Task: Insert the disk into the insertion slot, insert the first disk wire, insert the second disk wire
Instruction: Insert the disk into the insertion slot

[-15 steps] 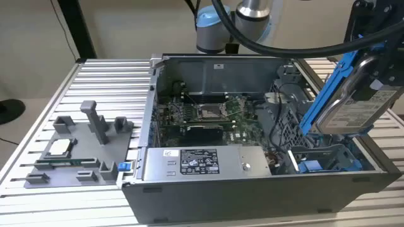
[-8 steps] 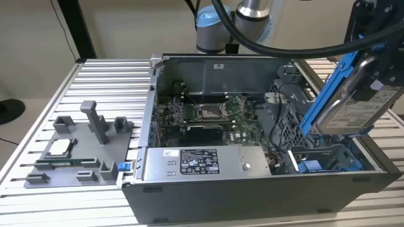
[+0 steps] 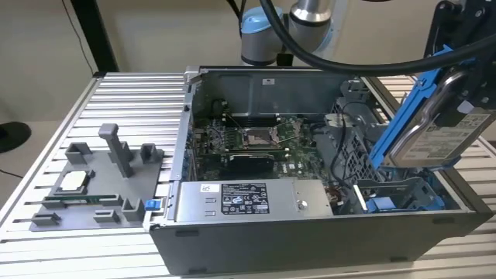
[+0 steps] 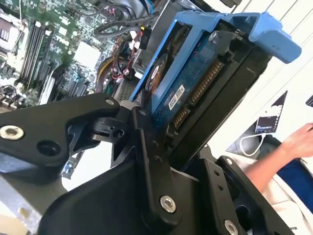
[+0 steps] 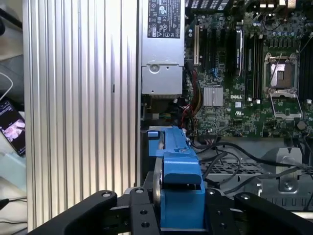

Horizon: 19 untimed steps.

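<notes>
I have the disk (image 3: 432,131) at the exterior view's right, high in the frame. It is tilted on edge with its white label facing the camera and its blue bracket (image 3: 403,116) running up the side toward the exterior view's left. The jaws are clenched on it: in the second wrist view the black links press against both flat faces of the drive, beside its row of connector pins. The insertion slot (image 3: 395,187) lies just below, in the lower right corner of the open computer case (image 3: 310,238). The disk hangs above it and apart from it, not yet seated. I judge the steep tilt is there so that the lower edge can lead into the bay, with the connector end left reachable for the wires. Loose black cables (image 5: 230,157) lie close to the bay, a snag risk to my eye.
</notes>
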{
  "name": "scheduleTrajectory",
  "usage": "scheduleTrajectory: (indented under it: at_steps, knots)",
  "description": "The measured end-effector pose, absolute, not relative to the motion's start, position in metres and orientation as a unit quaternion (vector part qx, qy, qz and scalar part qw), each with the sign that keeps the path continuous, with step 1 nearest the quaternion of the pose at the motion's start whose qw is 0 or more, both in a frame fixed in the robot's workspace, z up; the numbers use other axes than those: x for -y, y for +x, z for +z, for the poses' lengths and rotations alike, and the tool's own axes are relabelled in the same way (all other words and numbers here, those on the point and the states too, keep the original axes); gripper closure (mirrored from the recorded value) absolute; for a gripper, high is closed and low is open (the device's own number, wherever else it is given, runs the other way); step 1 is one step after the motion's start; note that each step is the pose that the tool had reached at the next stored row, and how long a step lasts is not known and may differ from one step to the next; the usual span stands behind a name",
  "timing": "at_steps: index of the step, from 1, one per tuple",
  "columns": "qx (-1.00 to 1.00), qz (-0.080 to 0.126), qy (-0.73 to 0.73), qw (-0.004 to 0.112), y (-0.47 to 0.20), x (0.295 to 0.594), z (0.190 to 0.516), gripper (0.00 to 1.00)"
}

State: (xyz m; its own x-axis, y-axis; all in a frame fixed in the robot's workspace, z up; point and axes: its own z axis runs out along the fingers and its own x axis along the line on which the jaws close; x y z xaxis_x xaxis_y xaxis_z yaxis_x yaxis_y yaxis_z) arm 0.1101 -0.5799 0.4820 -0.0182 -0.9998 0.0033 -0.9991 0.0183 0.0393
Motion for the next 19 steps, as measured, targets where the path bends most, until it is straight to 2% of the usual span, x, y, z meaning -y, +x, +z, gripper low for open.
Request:
scheduleTrajectory:
  at_steps: [19]
  knots:
    - [0.714,-0.013,0.700,0.015,0.110,0.599,0.481,1.00]
